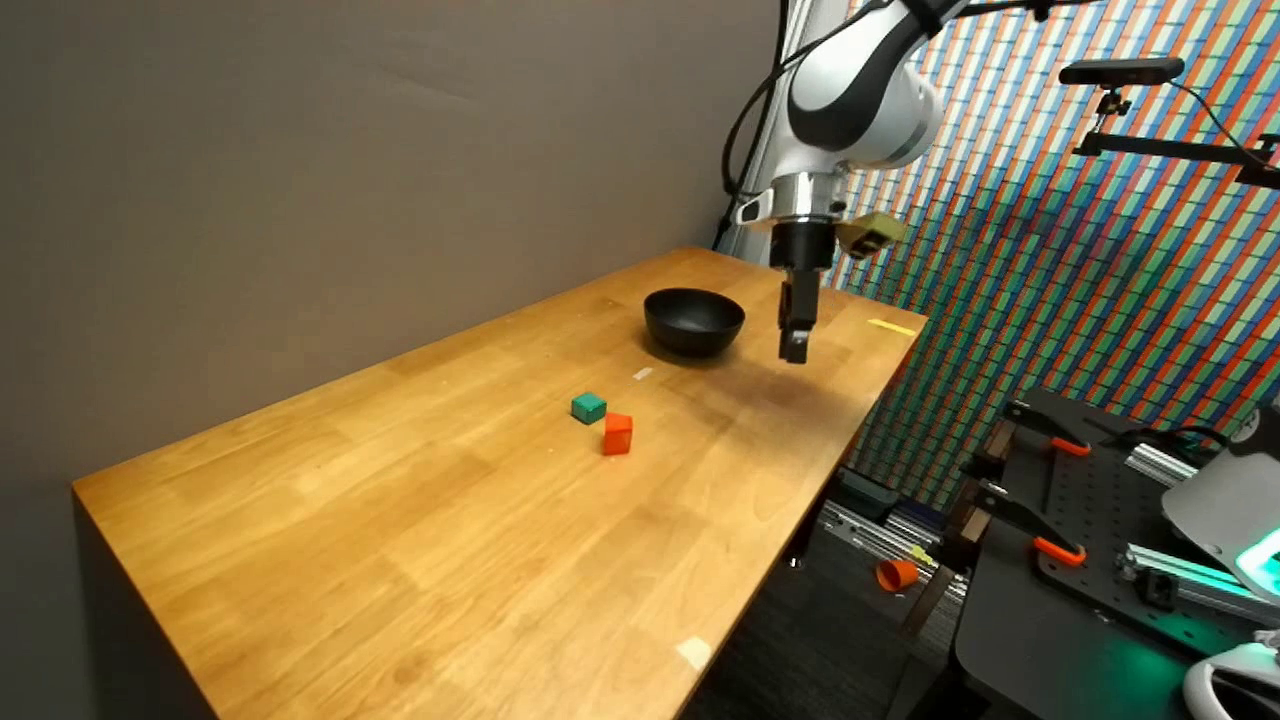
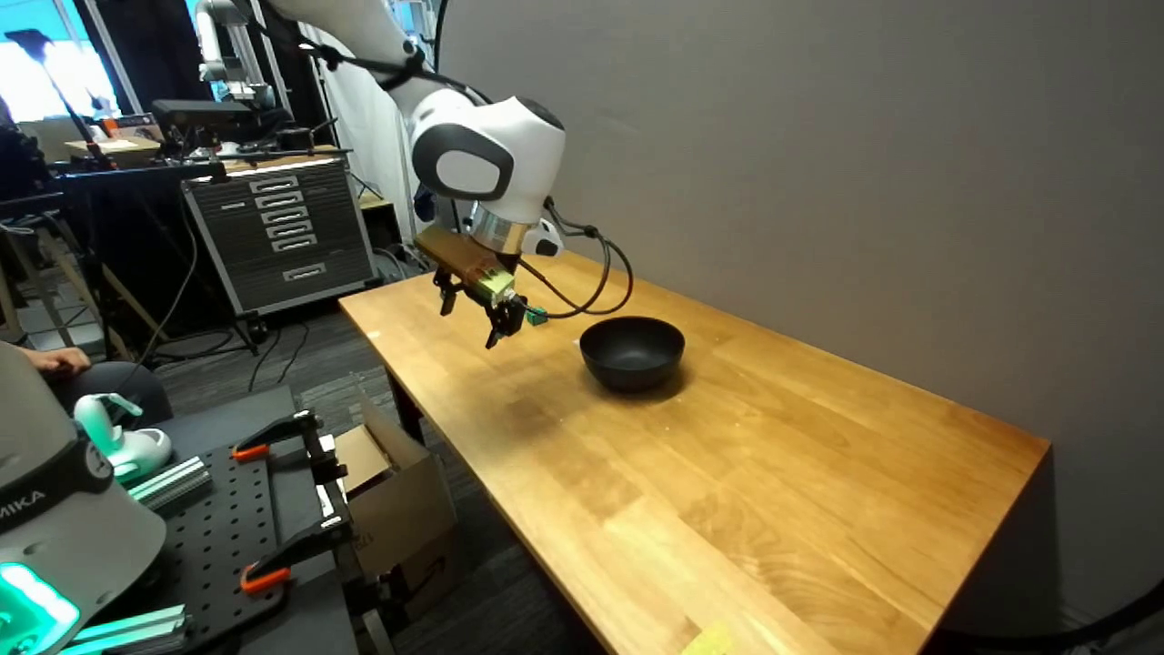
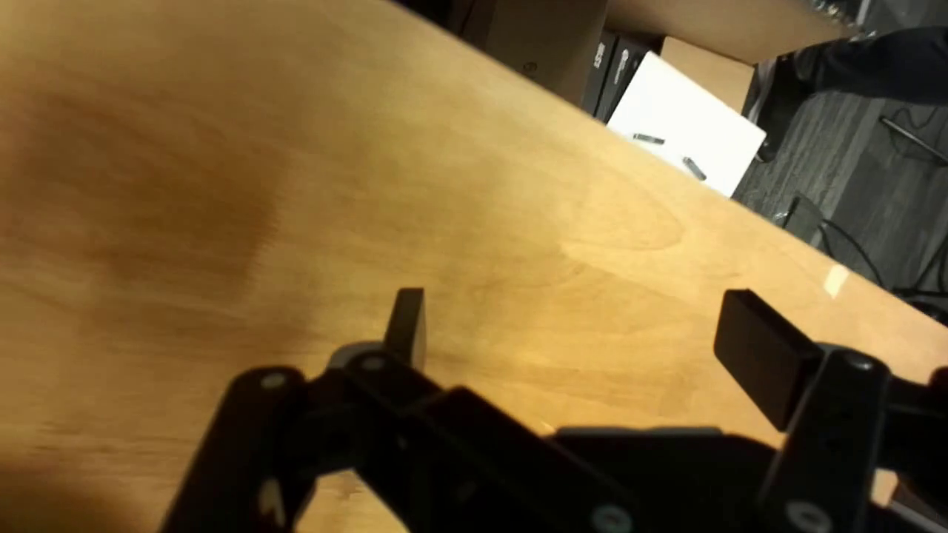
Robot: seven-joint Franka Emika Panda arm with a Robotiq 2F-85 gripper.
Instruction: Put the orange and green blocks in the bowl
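wooden table (image 1: 400,520) is the big thing here, and the robot arm (image 1: 850,110) hangs over it, with its gripper (image 3: 581,344) up above the wood, off to one side of the black bowl (image 1: 695,342). bowl's upright, sitting right on the table. the orange block (image 1: 618,434) looks a touch bigger than the green block (image 1: 589,407), which is just beside it, can't tell if they're touching. both are out on the table, not in the bowl, so i'd call this the very start.

how i'd do it: orange first, i reckon. i can't spot either block in the wrist view, so swing across until they come into frame before dropping down. turn the wrist so neither jaw lands on green, since it's close enough to get shoved or pinched by accident. go straight down, squeeze low on the block, lift well over the bowl's rim and let go low over the middle so it doesn't bounce out. then same again for green.

as for the jaws, they're spread wide apart, pretty much as far as they go if i had to guess, with table showing between them. holding nothing, and not touching the table or either block as far as i can see.
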